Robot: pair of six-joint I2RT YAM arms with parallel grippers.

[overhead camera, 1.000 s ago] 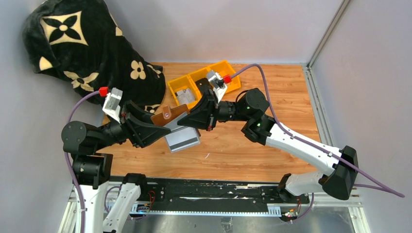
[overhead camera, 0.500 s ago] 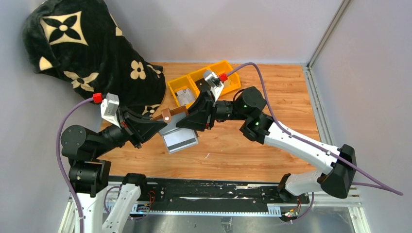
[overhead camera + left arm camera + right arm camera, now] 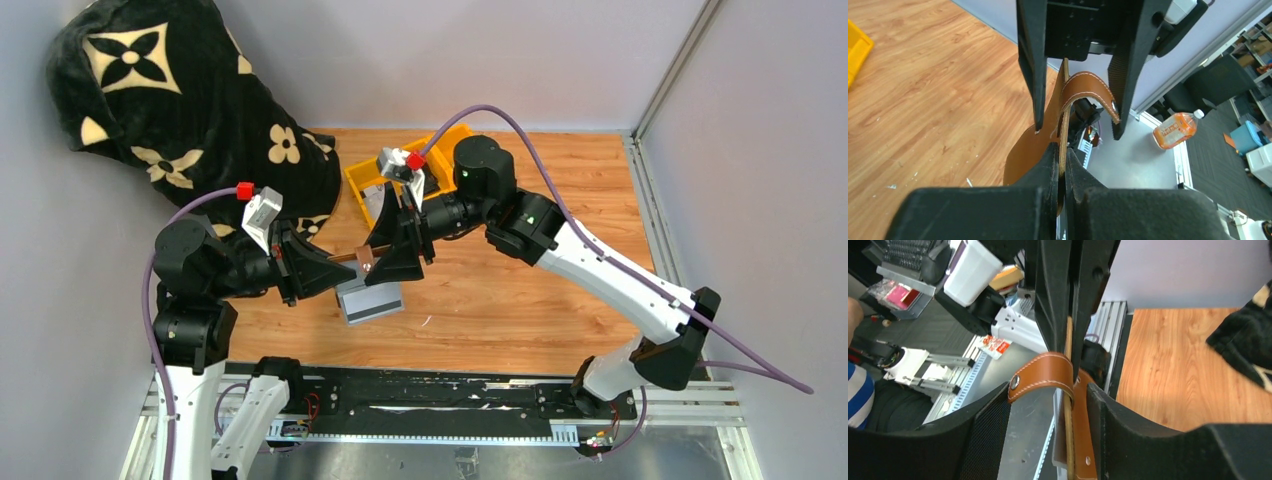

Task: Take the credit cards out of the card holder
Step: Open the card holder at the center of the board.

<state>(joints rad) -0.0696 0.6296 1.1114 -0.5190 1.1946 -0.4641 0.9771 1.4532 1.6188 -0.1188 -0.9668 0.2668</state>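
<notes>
The brown leather card holder hangs edge-up above the table between the two grippers, its grey-silver inner face drooping below. My left gripper is shut on the holder's thin leather edge. Opposite it, my right gripper stands open, one finger on each side of the holder, with the snap tab curled over between them. In the top view the left gripper and right gripper meet tip to tip. No credit cards can be made out.
A yellow three-compartment tray sits at the back of the wooden table, behind the right arm. A black blanket with cream flower patterns is heaped in the back left corner. Grey walls close the table in on three sides.
The left gripper has shut on the card holder's edge. The right gripper has opened and released its grip. Both arms shifted.
</notes>
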